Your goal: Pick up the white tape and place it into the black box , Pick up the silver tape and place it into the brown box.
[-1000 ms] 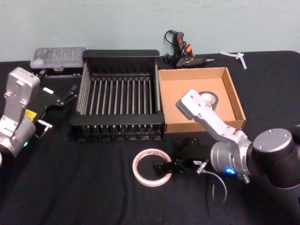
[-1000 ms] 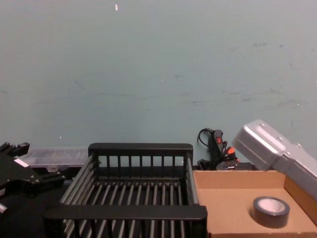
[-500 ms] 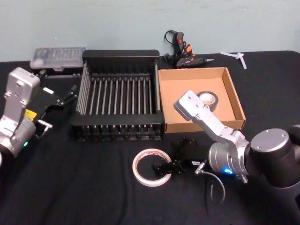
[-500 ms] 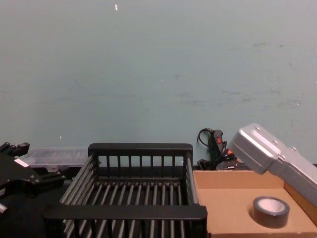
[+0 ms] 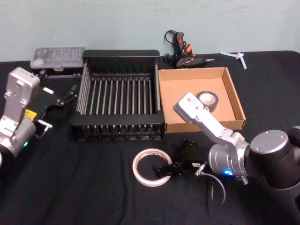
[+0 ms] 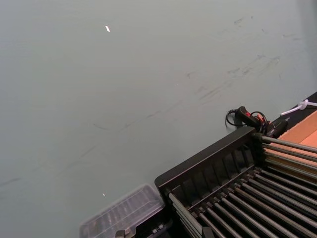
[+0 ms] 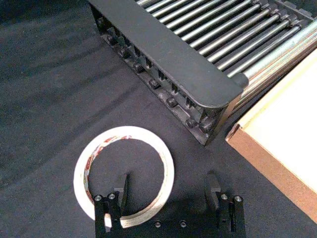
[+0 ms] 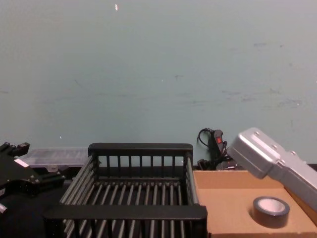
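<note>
Head view: black box [image 5: 119, 56], mid bench toward rear edge. Brown box [image 5: 236, 101] touching its right side, holding silver tape [image 5: 208, 99]. White tape [image 5: 151, 167] flat near front edge. Right gripper [image 5: 165, 169], jaws open, straddling its rim. Left gripper [image 5: 60, 97] parked by left edge, jaws open.

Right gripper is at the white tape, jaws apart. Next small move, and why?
Probably close the right gripper on the white tape. Its jaws stand open, one finger inside the ring and the other outside, straddling the band. The silver tape already lies in the brown box; the black box awaits the ring.
</note>
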You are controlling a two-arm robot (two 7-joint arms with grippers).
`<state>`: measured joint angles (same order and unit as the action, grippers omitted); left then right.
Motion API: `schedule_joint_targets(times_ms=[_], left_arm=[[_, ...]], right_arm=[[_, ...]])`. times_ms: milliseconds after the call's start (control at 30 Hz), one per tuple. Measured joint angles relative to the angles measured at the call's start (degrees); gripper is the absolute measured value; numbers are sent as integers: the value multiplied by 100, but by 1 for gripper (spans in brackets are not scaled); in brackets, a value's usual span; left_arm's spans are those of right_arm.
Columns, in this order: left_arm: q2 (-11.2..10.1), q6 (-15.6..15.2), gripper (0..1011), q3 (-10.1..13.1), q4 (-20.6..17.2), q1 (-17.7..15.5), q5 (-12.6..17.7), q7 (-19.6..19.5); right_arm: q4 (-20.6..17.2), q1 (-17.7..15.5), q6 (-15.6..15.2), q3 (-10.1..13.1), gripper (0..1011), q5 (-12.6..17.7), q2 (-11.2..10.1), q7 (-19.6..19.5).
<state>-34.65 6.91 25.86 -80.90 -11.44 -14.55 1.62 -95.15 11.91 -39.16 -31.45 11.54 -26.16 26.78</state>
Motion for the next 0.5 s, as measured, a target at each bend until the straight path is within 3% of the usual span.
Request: schedule_joint_targets(times_ms=[500], left_arm=[[0,0,1001,0,0,0,0,0]], right_arm=[[-15,-16,14,-17,1002,-83,-1,-6]])
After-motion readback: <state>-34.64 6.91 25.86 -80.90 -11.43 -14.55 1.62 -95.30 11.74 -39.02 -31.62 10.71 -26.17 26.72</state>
